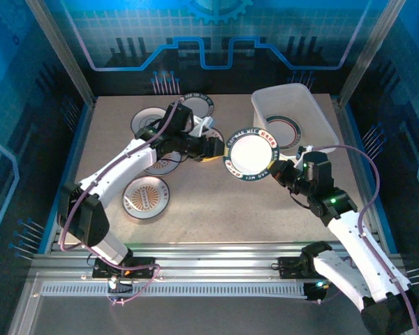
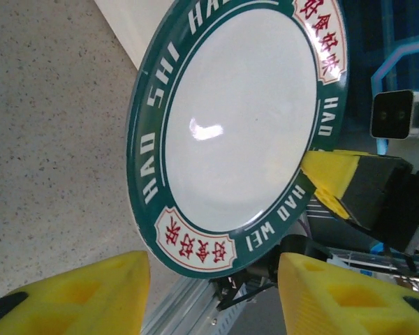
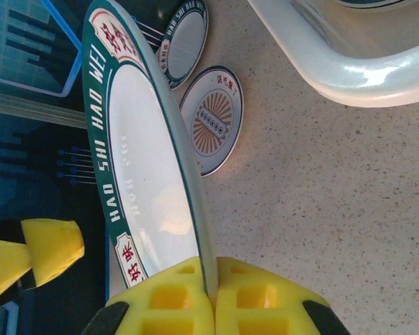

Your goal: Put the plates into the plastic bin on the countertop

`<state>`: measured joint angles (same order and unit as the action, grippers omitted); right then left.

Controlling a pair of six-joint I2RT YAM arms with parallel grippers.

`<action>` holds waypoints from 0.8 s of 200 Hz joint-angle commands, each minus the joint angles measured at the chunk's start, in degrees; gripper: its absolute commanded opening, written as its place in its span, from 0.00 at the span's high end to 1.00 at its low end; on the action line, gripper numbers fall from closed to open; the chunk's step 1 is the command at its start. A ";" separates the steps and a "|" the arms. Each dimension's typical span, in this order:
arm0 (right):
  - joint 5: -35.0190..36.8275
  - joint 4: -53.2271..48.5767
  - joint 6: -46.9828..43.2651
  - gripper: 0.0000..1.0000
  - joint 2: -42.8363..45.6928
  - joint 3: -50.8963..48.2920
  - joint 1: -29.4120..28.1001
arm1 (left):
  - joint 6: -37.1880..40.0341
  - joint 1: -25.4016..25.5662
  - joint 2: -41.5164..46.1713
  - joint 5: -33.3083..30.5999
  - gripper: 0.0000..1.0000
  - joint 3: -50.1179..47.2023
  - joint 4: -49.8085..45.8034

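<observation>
Green-rimmed, one plate [image 1: 251, 155] hangs tilted over the bench [image 1: 223, 209] centre, its 4 o'clock rim clamped by the right pincer [image 1: 285, 171], whose arm reaches in from 5 o'clock. The left pincer [image 1: 211, 148], reaching from 7 o'clock, sits at the plate's 9 o'clock. The plastic bin [image 1: 283, 91] at 1 o'clock holds one plate [image 1: 283, 131]; five plates [image 1: 145, 195] lie around 10 o'clock.

Left wrist: yellow fingers [image 2: 77, 293] gape wide below the plate [image 2: 237, 132].

Right wrist: fingers [image 3: 167, 300] pinch its rim; two plates [image 3: 213, 118] lie beyond.

Robot lab test cell — speckled countertop [image 1: 216, 202] framed by blue edges, aluminium rails [image 1: 195, 269] along near edge, blue circuit-graphic wall panels [image 1: 216, 42] at far edge and sides.
</observation>
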<state>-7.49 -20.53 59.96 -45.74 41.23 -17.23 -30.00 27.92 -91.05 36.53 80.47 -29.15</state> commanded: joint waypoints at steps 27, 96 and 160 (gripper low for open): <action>1.31 2.26 -0.63 1.00 0.14 2.55 -0.28 | -1.75 -1.00 3.21 -2.67 0.35 -1.13 1.88; 0.08 1.82 -3.40 1.00 -4.31 8.79 2.31 | -2.60 -5.72 7.28 -7.31 0.25 -3.93 2.96; -2.79 3.51 -4.66 1.00 -11.57 15.71 6.13 | -1.92 -10.24 6.45 -6.57 0.22 -3.04 2.51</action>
<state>-8.27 -20.51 56.75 -55.94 52.99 -12.53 -31.62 18.81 -85.01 29.98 77.03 -27.53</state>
